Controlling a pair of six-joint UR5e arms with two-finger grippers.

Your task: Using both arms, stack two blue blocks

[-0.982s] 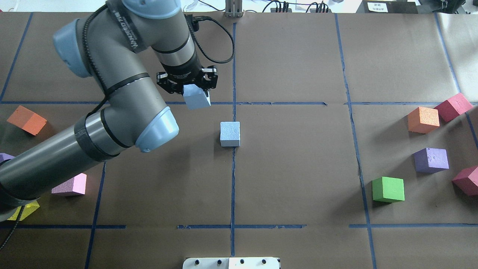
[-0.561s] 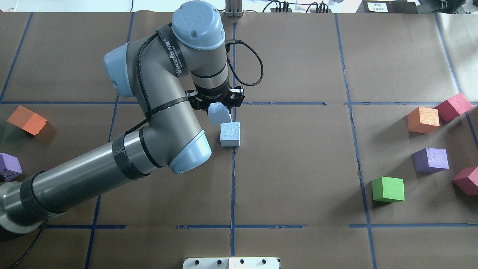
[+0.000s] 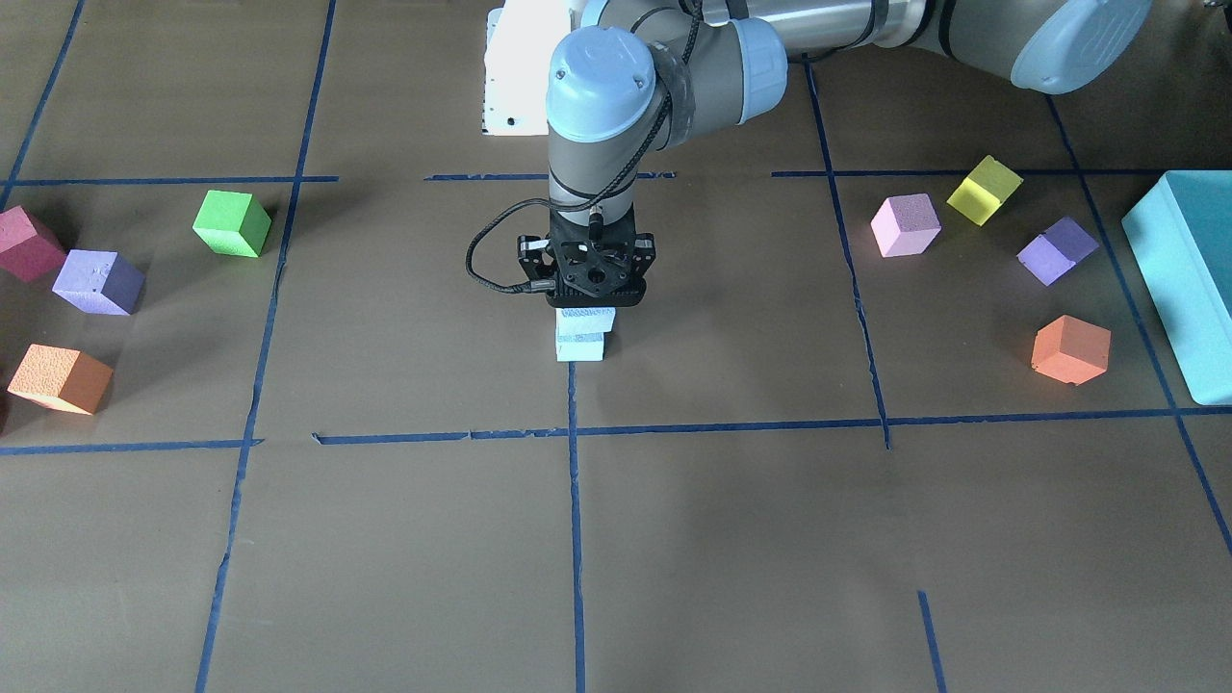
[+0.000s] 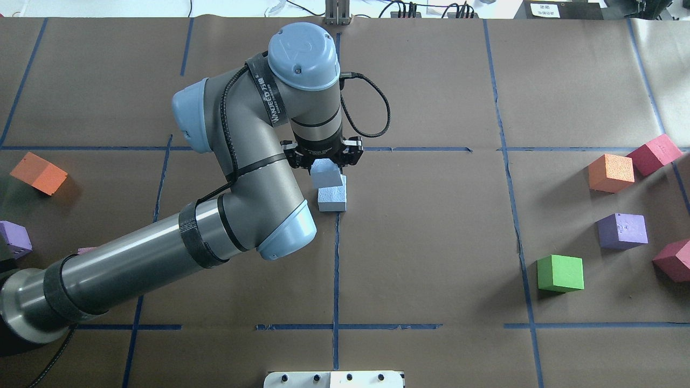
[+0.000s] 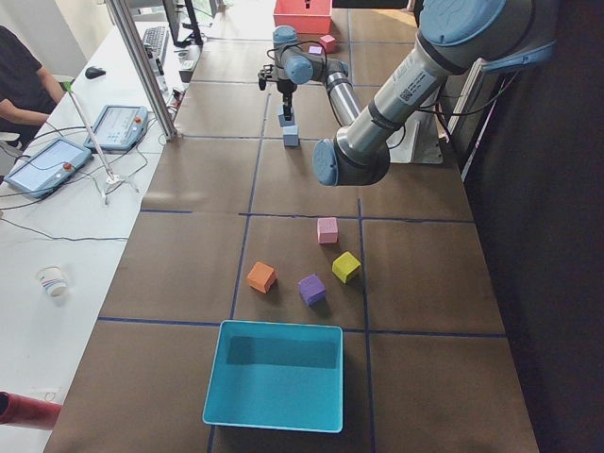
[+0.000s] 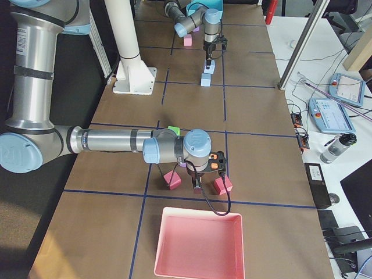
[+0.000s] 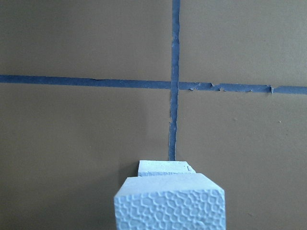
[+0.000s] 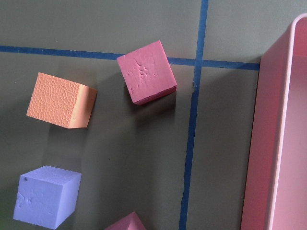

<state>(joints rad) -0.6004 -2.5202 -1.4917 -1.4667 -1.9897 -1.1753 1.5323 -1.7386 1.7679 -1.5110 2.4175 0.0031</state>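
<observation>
My left gripper (image 4: 325,163) is shut on a pale blue block (image 4: 327,173). It holds it over the far part of the second blue block (image 4: 332,198), which rests on the table's centre line. In the front-facing view the held block (image 3: 585,320) sits right on top of, or just above, the lower one (image 3: 580,348); I cannot tell whether they touch. The left wrist view shows the held block (image 7: 170,203) with the lower one (image 7: 165,167) peeking out beyond it. My right gripper (image 6: 197,183) hangs between two crimson cubes; it is empty, but I cannot tell whether it is open or shut.
At the right lie a green cube (image 4: 560,273), a purple cube (image 4: 622,230), an orange cube (image 4: 611,172) and two crimson cubes (image 4: 654,153). At the left lie an orange cube (image 4: 38,172) and a purple cube (image 4: 13,238). A teal box (image 5: 274,373) and a pink tray (image 6: 197,244) stand at the table's ends.
My left arm has carried the blue block to the right and nearer, from beside the resting block to over it. The resting block has not moved.
</observation>
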